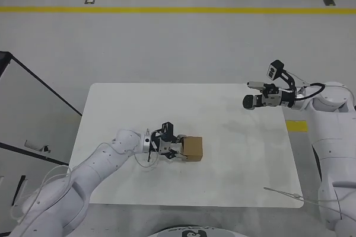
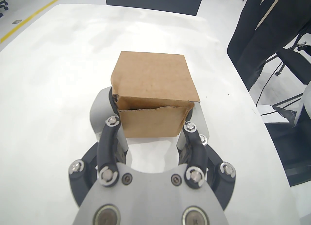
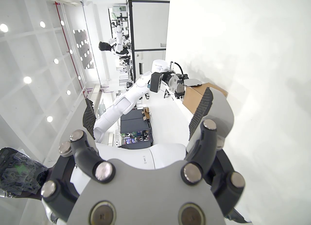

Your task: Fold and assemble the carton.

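Left hand grips the carton at the end nearest the wrist. One finger bears against one side wall and the opposite finger against the other, with the carton's end face between them. State: closed on the carton, at about the carton's width. In the top view the left hand sits at the left end of the carton.

Carton: brown corrugated board, formed into a box and resting flat on the desk. Position: near half of the desk, about midway between left and right. The top panel is down and level, and its edge overhangs the gripped end face a little. On that end face a flap edge shows as a ragged horizontal line with a narrow dark gap above it. The corner next to one finger is creased and bulges outward.

Right hand is spread wide, with nothing between its fingers. In the top view the right hand is above the far right part of the desk, well apart from the carton. Its wrist view shows the carton and the left hand farther off across the desk.

Surroundings: a dark-framed panel stands beside the desk's left edge, and a yellow line runs along the floor beyond the far edge
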You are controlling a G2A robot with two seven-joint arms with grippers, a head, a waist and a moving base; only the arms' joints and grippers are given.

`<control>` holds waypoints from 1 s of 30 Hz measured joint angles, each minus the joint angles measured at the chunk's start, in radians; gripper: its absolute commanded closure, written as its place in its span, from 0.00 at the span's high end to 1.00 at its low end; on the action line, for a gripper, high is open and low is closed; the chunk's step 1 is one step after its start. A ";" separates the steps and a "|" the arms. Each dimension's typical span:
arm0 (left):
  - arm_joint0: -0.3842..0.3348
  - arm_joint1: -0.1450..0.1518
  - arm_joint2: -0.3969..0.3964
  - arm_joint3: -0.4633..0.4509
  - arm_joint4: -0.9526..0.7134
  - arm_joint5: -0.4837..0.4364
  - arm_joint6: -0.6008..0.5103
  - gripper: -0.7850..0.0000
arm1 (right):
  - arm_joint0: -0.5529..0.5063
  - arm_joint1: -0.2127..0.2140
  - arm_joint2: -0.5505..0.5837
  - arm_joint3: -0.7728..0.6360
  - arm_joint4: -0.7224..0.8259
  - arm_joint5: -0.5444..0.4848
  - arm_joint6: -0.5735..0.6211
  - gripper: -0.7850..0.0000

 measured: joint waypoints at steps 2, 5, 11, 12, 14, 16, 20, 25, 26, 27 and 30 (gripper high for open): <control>-0.002 -0.005 0.004 0.011 0.006 0.002 0.010 0.00 | 0.000 0.000 0.000 0.000 0.000 0.000 0.000 1.00; -0.006 -0.010 0.008 0.027 0.013 0.005 0.024 0.35 | 0.000 0.000 0.000 0.000 0.000 0.000 0.000 1.00; -0.013 -0.019 0.013 0.052 0.025 0.005 0.047 1.00 | 0.000 0.000 0.000 0.000 0.000 0.000 0.000 1.00; -0.014 -0.020 0.014 0.054 0.028 0.004 0.049 1.00 | 0.000 0.000 0.000 0.000 0.000 0.000 0.000 1.00; -0.018 -0.021 0.017 0.059 0.038 0.004 0.055 1.00 | 0.000 0.000 0.000 0.000 0.000 0.000 0.000 1.00; -0.018 -0.022 0.017 0.063 0.042 0.004 0.064 1.00 | 0.000 0.000 0.000 0.000 0.000 0.000 0.000 1.00; -0.019 -0.021 0.014 0.065 0.042 0.000 0.087 1.00 | 0.000 0.000 0.000 0.000 0.000 0.000 0.000 1.00; -0.015 -0.008 0.004 0.046 0.026 0.004 0.091 1.00 | 0.000 0.000 0.000 0.000 0.000 0.000 0.000 1.00; -0.013 -0.003 0.001 0.041 0.021 0.004 0.092 1.00 | 0.000 0.000 0.000 0.000 0.000 0.000 0.000 1.00; -0.011 0.002 -0.001 0.037 0.017 0.004 0.092 1.00 | 0.000 0.000 0.000 0.000 0.000 0.000 0.000 1.00; -0.006 0.022 -0.014 0.021 0.008 0.008 0.096 1.00 | 0.000 0.000 0.000 0.000 0.000 0.000 0.000 1.00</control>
